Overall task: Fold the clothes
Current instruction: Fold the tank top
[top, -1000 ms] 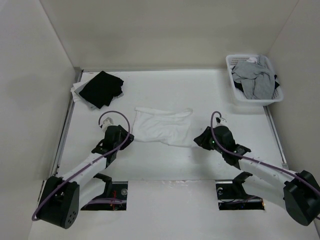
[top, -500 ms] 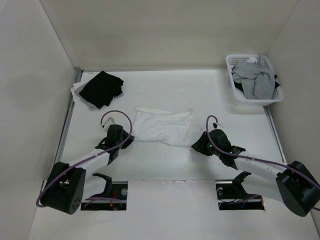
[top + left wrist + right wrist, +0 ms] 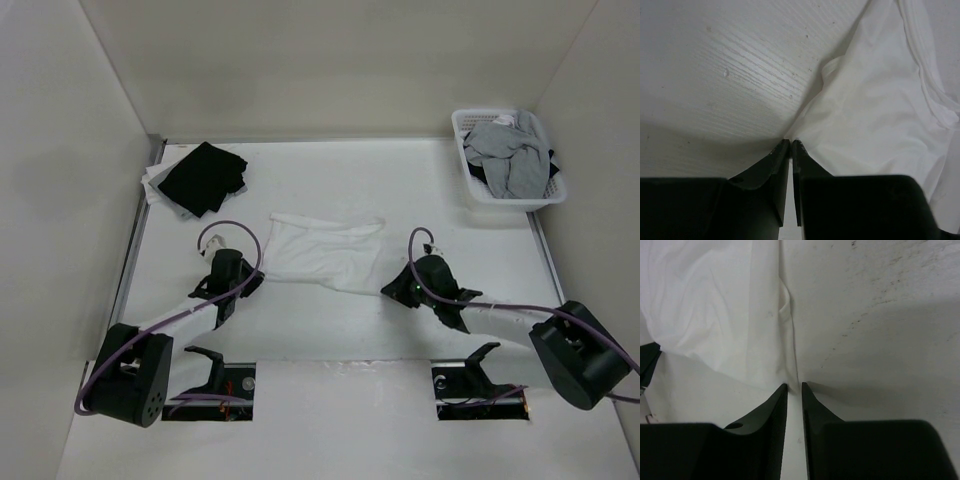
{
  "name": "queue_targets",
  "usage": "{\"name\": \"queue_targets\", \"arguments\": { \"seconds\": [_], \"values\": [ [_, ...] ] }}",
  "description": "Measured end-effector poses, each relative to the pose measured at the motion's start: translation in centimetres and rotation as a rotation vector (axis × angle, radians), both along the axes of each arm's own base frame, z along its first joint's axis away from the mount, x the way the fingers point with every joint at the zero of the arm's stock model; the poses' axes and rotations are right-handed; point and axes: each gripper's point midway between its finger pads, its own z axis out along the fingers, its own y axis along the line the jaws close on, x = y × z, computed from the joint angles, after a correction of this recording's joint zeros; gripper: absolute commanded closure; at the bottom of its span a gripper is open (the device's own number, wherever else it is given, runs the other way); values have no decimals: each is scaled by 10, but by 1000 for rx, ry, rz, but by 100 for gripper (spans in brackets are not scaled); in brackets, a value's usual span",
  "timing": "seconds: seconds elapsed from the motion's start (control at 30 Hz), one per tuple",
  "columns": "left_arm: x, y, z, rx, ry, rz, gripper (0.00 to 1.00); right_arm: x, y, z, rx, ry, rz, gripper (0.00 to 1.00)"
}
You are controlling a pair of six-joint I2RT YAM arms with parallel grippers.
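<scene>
The white garment point(image 3: 325, 250) is found spread on the tabletop point(image 3: 330, 180), near its middle, between the two arms. The left fingers point(image 3: 780, 165) are seen clenched on its near left corner, the cloth drawn to a point at the tips. The right fingers point(image 3: 771, 407) are set at its near right corner with a narrow gap between them; whether cloth is pinched cannot be told.
</scene>
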Motion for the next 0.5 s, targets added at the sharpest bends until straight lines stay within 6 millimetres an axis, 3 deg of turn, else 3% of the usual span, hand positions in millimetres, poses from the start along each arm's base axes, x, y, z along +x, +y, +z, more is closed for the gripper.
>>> {"name": "queue_targets", "arguments": {
  "seconds": [0.13, 0.3, 0.5],
  "values": [
    [0, 0, 0, 2, 0, -1, 96, 2, 0, -4, 0, 6, -8, 94],
    [0, -1, 8, -6, -22, -8, 98, 4, -1, 1, 2, -11, -10, 97],
    [0, -10, 67, -43, -188, -45, 98, 1, 1, 63, 68, -178, -4, 98]
  ]
}}
